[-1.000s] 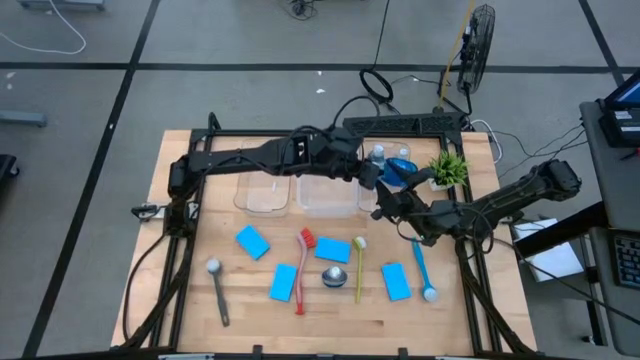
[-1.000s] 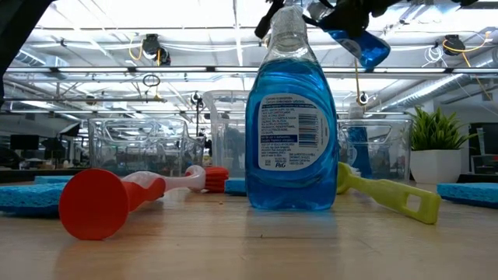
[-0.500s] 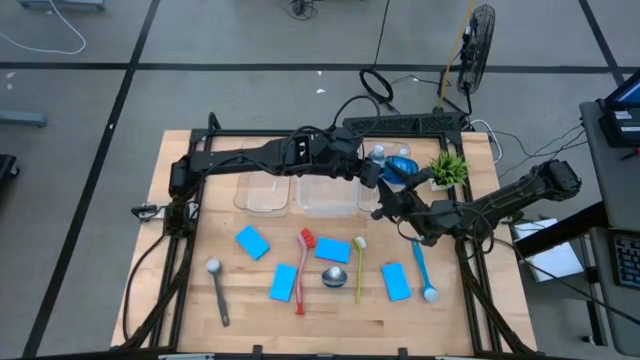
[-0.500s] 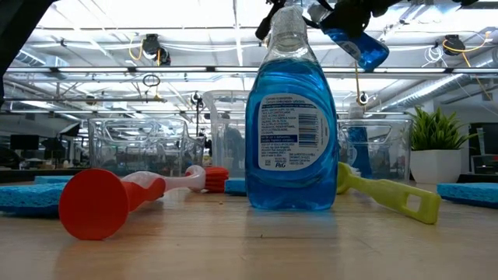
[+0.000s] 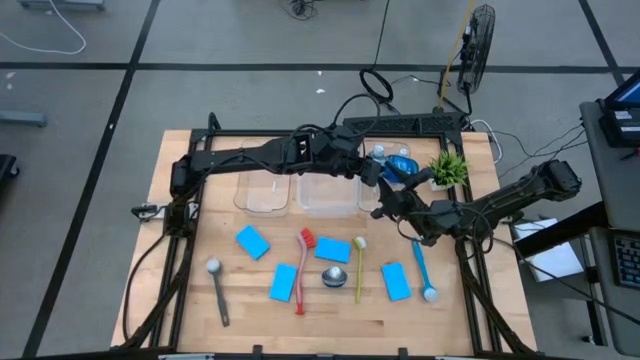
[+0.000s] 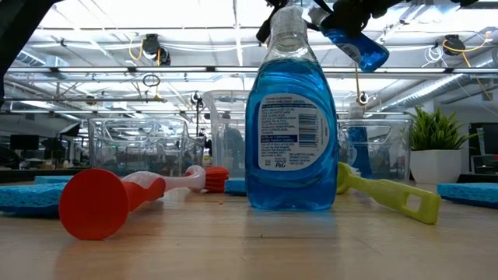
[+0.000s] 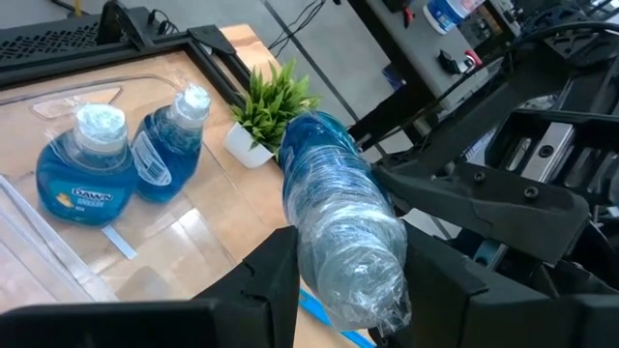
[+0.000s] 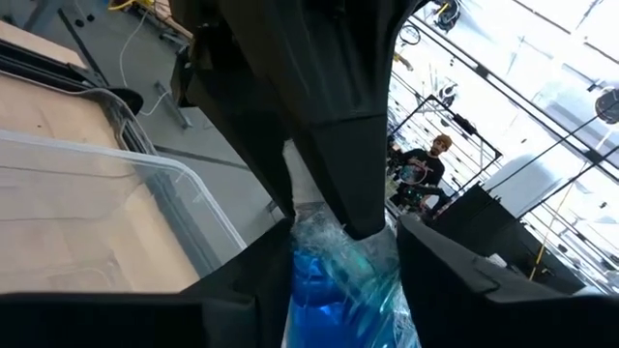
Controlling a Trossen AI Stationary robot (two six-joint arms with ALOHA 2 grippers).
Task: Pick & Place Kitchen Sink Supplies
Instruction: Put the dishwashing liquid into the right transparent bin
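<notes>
From the table-height camera I have a blue bottle (image 6: 289, 117) standing upright nearest to me on the wood, its silvery top directly below the two grippers; just beside it lie the red brush (image 6: 128, 198) and the yellow-green brush (image 6: 389, 194), with sponges (image 6: 31, 196) at either edge; all of these rest on the table (image 5: 250, 300) well short of the jaws. Looking down, I count four blue sponges (image 5: 253, 241) in the front half, the grey brush (image 5: 218, 292) farthest toward the left arm's side, and the blue brush (image 5: 422, 270) nearest under the right arm. Further back, my left gripper (image 7: 348, 280) has its jaws closed narrowly around a bottle wrapped in crinkled clear film (image 7: 338, 217), held tilted in the air; the right gripper (image 8: 343, 242) sits at the same bottle from the opposite side, its fingers (image 8: 435, 271) flanking the blue body, but I cannot tell whether they press on it or stand just clear. Beyond the held bottle, two more blue bottles (image 7: 82, 164) sit in a clear bin (image 7: 174, 242), both upright; two other clear bins (image 5: 265, 193) stand beside it on the left arm's side. The small green plant (image 5: 447, 168) stands just past the jaws; far off in the room, a person (image 8: 426, 166) shows in the right wrist camera.
</notes>
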